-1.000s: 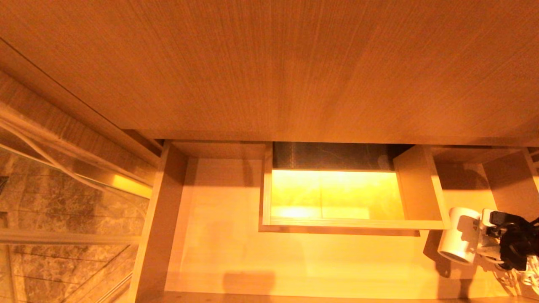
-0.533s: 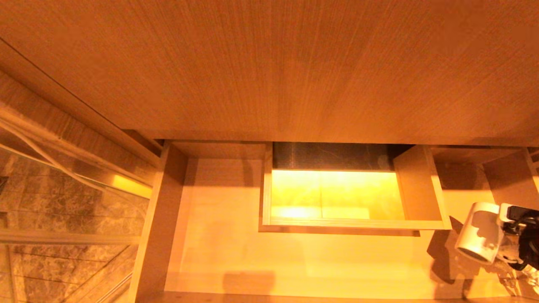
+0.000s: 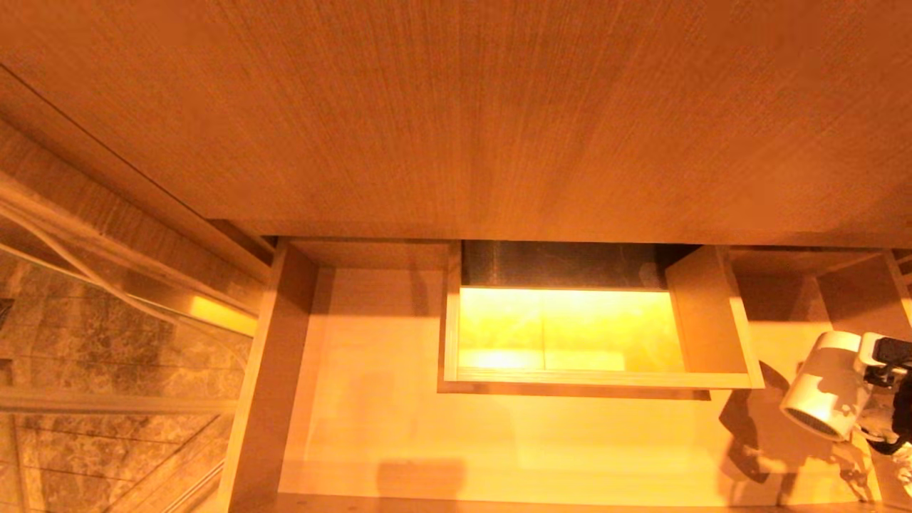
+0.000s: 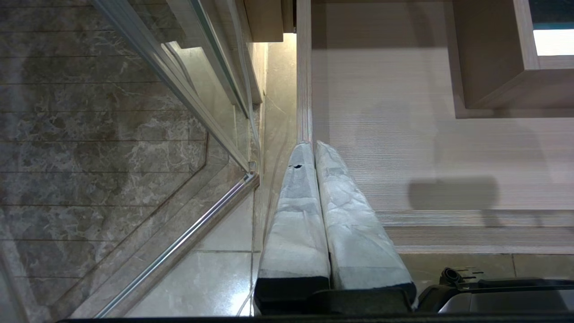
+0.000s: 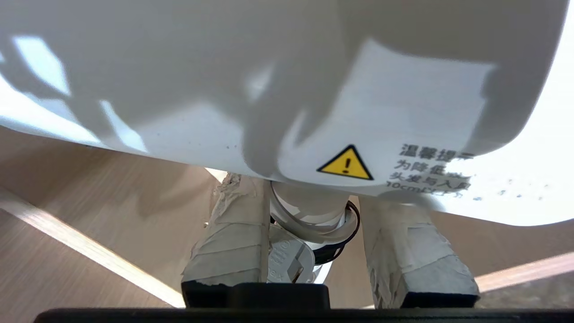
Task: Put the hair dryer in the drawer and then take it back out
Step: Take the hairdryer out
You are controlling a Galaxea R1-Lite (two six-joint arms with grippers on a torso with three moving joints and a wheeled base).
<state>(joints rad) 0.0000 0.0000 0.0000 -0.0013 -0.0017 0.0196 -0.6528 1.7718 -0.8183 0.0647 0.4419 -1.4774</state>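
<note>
The white hair dryer (image 3: 826, 385) hangs at the right end of the open light-wood drawer (image 3: 370, 427), its nozzle pointing down and left and its shadow falling on the drawer floor. My right gripper (image 3: 887, 399) is shut on the dryer's handle. In the right wrist view the taped fingers (image 5: 233, 233) clamp the handle of the hair dryer (image 5: 314, 89), whose body fills most of that view; my right gripper (image 5: 311, 202) also has the coiled cord and plug (image 5: 282, 260) between its fingers. My left gripper (image 4: 314, 148) stays parked and shut near the drawer's (image 4: 403, 134) left wall.
A boxed rectangular cutout (image 3: 570, 335) rises from the drawer's middle, just left of the dryer. A tall wood panel (image 3: 456, 114) overhangs the drawer's back. A glass door frame (image 4: 179, 242) and marble tiles (image 3: 107, 356) lie to the left, with a white cable (image 3: 71, 263).
My right gripper has carried the hair dryer toward the right edge of the head view and slightly up. The left arm has not moved.
</note>
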